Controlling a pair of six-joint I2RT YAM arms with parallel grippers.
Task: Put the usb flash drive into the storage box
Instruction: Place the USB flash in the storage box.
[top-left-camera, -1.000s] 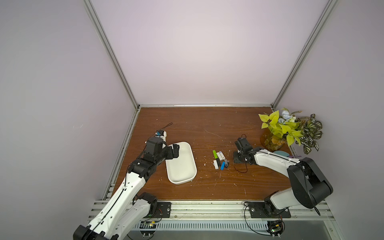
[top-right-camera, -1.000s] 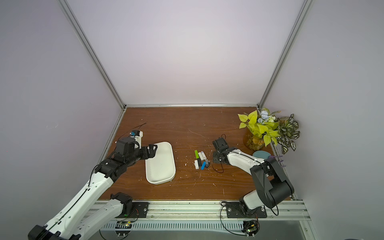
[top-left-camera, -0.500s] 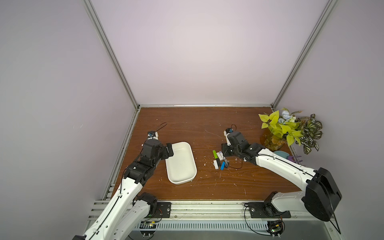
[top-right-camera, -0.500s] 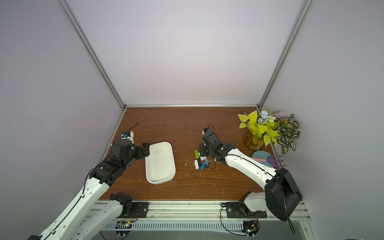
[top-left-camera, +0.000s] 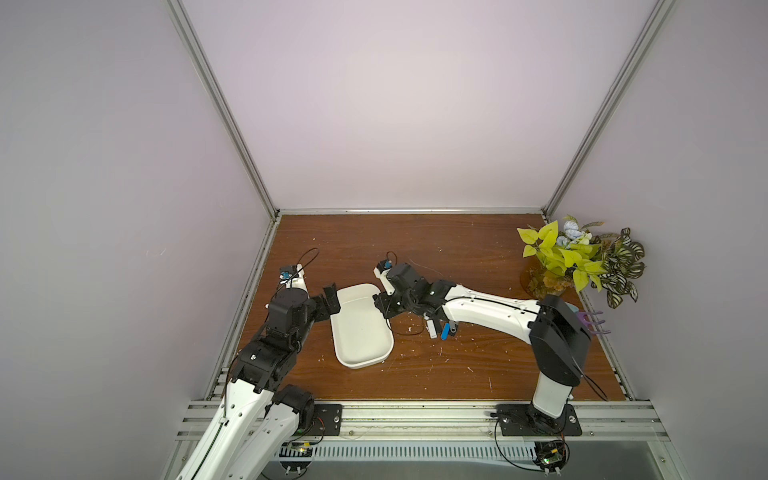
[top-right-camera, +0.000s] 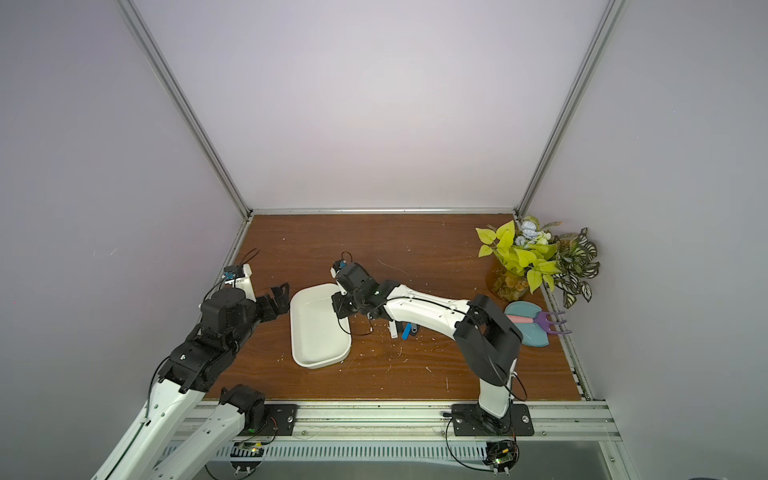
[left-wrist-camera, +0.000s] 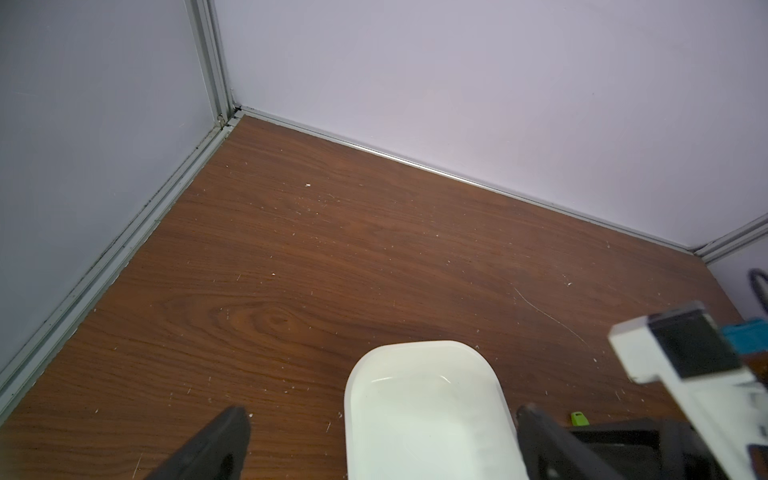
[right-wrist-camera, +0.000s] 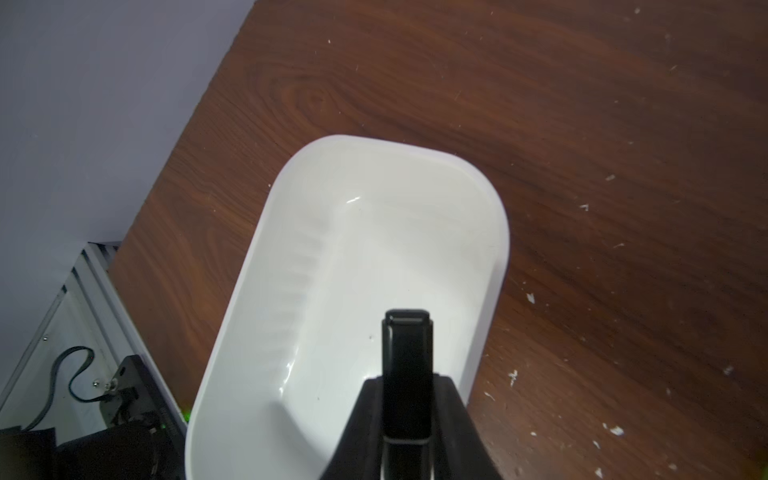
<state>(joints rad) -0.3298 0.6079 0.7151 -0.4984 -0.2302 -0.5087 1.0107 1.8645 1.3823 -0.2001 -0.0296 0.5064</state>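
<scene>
The storage box (top-left-camera: 360, 362) (top-right-camera: 320, 362) is a shallow white tray lying left of centre on the wooden table. My right gripper (top-left-camera: 381, 306) (top-right-camera: 339, 306) (right-wrist-camera: 407, 399) hangs over the box's right rim, shut on a black usb flash drive (right-wrist-camera: 407, 353). In the right wrist view the drive sticks out past the fingers above the box's bare floor (right-wrist-camera: 386, 249). Both top views hide the drive behind the gripper. My left gripper (top-left-camera: 332, 300) (top-right-camera: 280, 297) (left-wrist-camera: 382, 419) stands open at the box's far left corner (left-wrist-camera: 415, 347), holding nothing.
A white stick (top-left-camera: 432, 331) and a blue stick (top-left-camera: 445, 331) lie right of the box, partly under my right arm. A green stick (left-wrist-camera: 579, 419) shows in the left wrist view. A potted plant (top-left-camera: 577, 257) and a teal plate (top-right-camera: 525, 332) stand at the right edge.
My right arm has swung left from the cluster of sticks to the box's right rim, staying shut. The left gripper has drawn back slightly at the box's far left corner.
</scene>
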